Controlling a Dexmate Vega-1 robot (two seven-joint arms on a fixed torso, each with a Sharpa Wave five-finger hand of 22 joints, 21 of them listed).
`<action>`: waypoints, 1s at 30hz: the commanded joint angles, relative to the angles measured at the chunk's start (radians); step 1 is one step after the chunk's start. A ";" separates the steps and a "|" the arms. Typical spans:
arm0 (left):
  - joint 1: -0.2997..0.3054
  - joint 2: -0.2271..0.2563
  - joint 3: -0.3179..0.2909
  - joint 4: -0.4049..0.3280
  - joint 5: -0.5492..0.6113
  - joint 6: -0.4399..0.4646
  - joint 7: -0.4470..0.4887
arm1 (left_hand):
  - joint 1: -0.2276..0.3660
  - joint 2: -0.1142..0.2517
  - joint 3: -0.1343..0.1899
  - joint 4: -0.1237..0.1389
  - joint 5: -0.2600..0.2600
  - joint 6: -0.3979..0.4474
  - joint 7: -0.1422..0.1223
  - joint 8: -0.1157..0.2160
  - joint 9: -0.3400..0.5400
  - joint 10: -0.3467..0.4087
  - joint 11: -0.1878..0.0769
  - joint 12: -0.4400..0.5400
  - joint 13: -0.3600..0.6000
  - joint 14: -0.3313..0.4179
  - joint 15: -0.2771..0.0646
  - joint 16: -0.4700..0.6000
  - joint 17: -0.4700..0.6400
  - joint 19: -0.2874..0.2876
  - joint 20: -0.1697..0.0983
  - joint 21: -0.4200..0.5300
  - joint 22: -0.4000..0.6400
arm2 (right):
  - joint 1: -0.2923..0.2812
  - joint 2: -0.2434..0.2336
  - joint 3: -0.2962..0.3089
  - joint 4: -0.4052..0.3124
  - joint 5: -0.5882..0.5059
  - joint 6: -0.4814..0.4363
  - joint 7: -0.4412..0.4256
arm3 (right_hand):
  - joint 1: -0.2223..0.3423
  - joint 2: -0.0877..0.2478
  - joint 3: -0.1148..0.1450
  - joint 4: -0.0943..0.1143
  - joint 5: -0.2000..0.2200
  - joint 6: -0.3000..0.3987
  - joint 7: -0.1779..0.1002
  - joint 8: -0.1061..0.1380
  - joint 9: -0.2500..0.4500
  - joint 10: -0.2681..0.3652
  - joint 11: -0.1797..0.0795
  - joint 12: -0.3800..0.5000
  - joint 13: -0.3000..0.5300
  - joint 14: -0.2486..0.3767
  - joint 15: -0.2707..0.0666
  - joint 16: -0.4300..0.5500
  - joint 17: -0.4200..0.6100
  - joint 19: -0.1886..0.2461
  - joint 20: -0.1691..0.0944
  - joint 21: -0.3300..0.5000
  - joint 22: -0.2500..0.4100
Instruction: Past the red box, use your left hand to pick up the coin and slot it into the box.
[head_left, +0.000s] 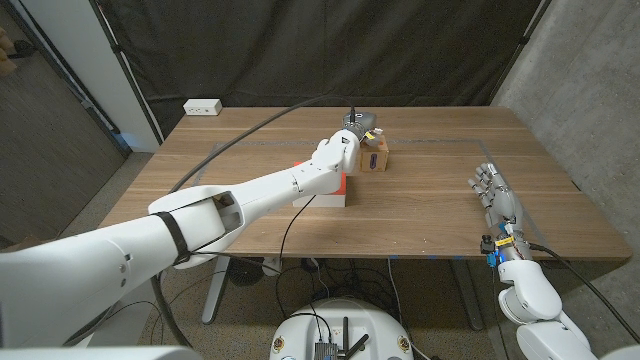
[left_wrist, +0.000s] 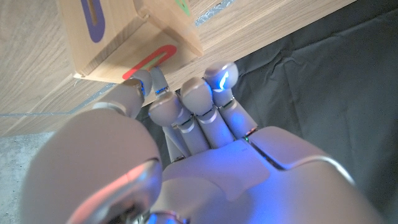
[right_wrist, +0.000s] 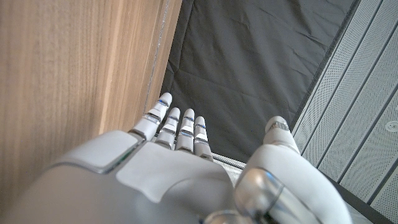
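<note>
A small wooden box (head_left: 378, 157) stands past the red box (head_left: 337, 187), which my left forearm partly hides. My left hand (head_left: 346, 141) hovers over the wooden box's left end with its fingers curled in. In the left wrist view the thumb and a finger pinch a thin grey coin (left_wrist: 158, 81) at the end of the red slot (left_wrist: 151, 60) on the wooden box (left_wrist: 118, 37). A purple slot (left_wrist: 93, 18) marks another face. My right hand (head_left: 497, 196) waits on the table's right side, fingers straight and apart, holding nothing.
A white power strip (head_left: 202, 106) lies at the table's back left corner. A black cable (head_left: 262, 124) curves across the table (head_left: 450, 215) toward the left hand. A dark curtain hangs behind, and a concrete wall stands to the right.
</note>
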 joint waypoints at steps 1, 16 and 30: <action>0.002 0.018 -0.006 -0.017 -0.007 -0.013 -0.012 | -0.008 -0.007 0.002 0.002 -0.002 -0.009 0.000 0.002 0.000 0.005 0.001 -0.003 0.000 -0.004 0.000 -0.001 -0.001 0.006 -0.059 0.003 0.009 | -0.004 0.002 -0.001 -0.010 -0.010 -0.004 -0.011 | 0.003 0.007 -0.004 0.002 0.002 0.006 0.001 0.001 0.001 0.011 -0.001 0.000 0.001 0.006 -0.002 0.002 0.000 0.003 0.007 0.004 0.003; 0.031 0.073 -0.060 -0.110 -0.020 -0.024 0.009 | -0.019 -0.012 0.017 0.000 -0.001 -0.019 -0.001 0.009 -0.022 0.010 0.001 -0.006 -0.005 0.002 0.000 0.005 -0.004 0.008 -0.060 -0.002 0.041 | -0.007 0.008 0.000 -0.031 -0.030 0.002 -0.024 | 0.004 0.008 -0.003 0.001 0.003 0.008 -0.001 0.001 0.001 0.012 -0.002 0.000 0.001 0.008 -0.002 0.003 0.000 0.004 0.006 0.004 0.003; 0.130 0.171 -0.216 -0.288 -0.085 -0.057 0.108 | -0.031 -0.008 0.030 0.001 -0.002 -0.011 -0.002 0.014 -0.040 0.008 0.001 -0.005 -0.002 -0.001 0.000 0.011 -0.005 0.006 -0.060 -0.002 0.082 | 0.004 0.009 -0.015 -0.056 -0.062 -0.019 -0.036 | 0.006 0.009 -0.003 0.001 0.003 0.014 -0.003 0.003 0.001 0.018 -0.005 0.002 0.001 0.015 -0.004 0.005 0.000 0.010 0.007 0.006 0.003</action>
